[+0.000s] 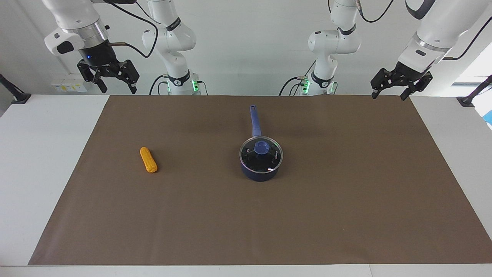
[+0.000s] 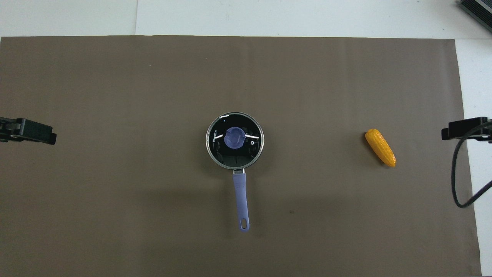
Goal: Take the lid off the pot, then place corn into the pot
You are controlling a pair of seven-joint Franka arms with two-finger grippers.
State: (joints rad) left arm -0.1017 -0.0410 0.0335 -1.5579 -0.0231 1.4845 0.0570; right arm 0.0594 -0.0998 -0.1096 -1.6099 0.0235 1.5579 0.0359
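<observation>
The dark blue pot (image 1: 260, 174) stands in the middle of the brown mat, its long blue handle (image 2: 241, 200) pointing toward the robots. The glass lid (image 1: 253, 158) with its blue knob sits on the pot and also shows in the overhead view (image 2: 234, 154). The corn (image 1: 148, 159) lies on the mat toward the right arm's end, apart from the pot, and shows in the overhead view (image 2: 379, 147). My right gripper (image 1: 117, 87) is open and empty, raised over the middle of the mat's right edge. My left gripper (image 1: 389, 94) is open and empty, raised over the middle of the mat's left side.
The brown mat (image 1: 346, 200) covers most of the white table (image 1: 38, 173). A black cable (image 2: 459, 184) hangs by the right gripper (image 2: 461, 130). The left gripper (image 2: 34, 131) shows at the mat's edge. A dark object (image 2: 476, 9) sits at the table's corner.
</observation>
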